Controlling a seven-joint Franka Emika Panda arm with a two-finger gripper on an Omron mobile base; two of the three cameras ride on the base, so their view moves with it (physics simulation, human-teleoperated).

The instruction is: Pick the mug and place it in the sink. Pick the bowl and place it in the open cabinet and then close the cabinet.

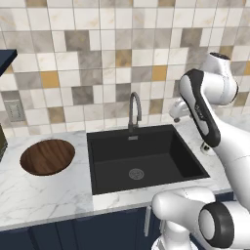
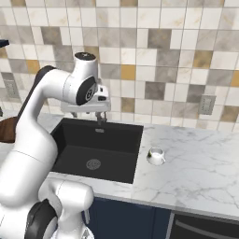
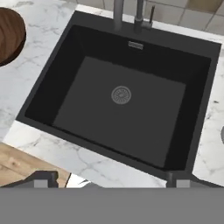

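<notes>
Hovering over the sink [image 2: 70,140], hand [image 2: 88,113] spread — empty, mug [image 2: 156,156] right of it on marble.

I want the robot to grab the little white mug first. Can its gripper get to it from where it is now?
Probably yes. The mug stands alone on the marble counter right of the sink, with nothing around it. The gripper hangs open and empty above the sink, so a short swing over should do.

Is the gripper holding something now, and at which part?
Nothing is held. The gripper hangs open above the sink; the mug stands apart on the counter.
</notes>
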